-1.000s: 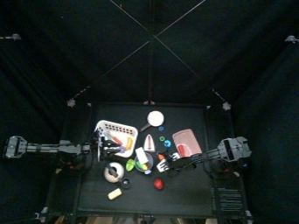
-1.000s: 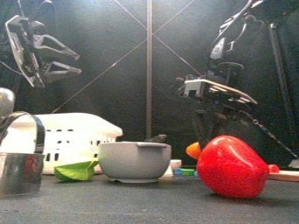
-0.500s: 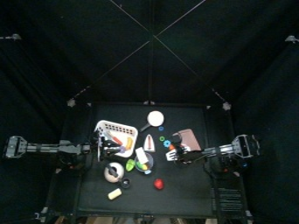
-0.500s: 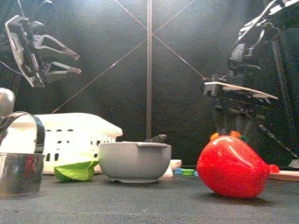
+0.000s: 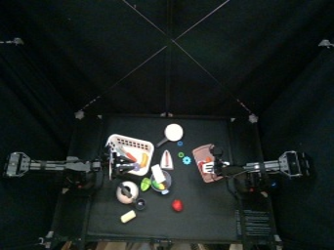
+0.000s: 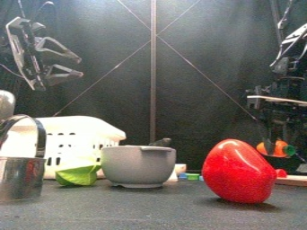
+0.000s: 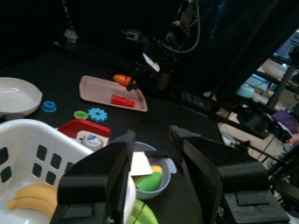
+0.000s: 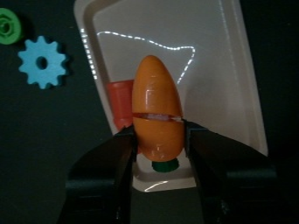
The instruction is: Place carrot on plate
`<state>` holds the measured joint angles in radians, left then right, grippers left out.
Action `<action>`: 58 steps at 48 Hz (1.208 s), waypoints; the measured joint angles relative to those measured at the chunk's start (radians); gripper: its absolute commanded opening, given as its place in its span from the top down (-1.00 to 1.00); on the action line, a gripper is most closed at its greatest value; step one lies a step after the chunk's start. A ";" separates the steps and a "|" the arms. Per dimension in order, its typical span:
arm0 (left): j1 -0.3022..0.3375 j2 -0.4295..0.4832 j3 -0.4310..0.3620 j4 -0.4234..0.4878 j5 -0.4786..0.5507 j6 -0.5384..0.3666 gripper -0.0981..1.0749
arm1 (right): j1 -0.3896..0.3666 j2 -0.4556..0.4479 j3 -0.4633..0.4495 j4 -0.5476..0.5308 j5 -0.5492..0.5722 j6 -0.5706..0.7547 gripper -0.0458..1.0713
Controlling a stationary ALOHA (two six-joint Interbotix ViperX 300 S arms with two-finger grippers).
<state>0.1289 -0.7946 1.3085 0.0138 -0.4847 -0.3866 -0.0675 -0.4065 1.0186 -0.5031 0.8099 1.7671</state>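
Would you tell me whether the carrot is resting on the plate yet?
Cannot tell. The carrot is over the plate, clamped in the right tool; contact isn't visible.

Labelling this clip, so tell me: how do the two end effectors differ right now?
The right end effector is shut on the carrot; the left end effector is open and empty. The right hangs over the pink tray; the left hangs over the white basket. Both have two black jaws.

Black curtains (image 5: 53, 107) enclose a small black table (image 5: 209, 210), with crossed cords overhead
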 measured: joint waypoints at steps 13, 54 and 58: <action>0.011 0.000 0.005 0.000 0.000 0.000 -0.51 | -0.049 0.046 0.011 -0.008 -0.014 0.003 -0.72; 0.021 0.002 0.009 0.000 0.000 -0.002 -0.51 | -0.032 0.100 -0.063 -0.114 -0.097 -0.008 -0.92; 0.025 0.000 0.009 0.000 0.000 0.000 -0.51 | -0.002 0.101 -0.086 -0.158 -0.106 -0.003 -0.92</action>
<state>0.1534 -0.7946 1.3177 0.0138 -0.4847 -0.3866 -0.0690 -0.3053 0.9327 -0.6611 0.7041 1.7641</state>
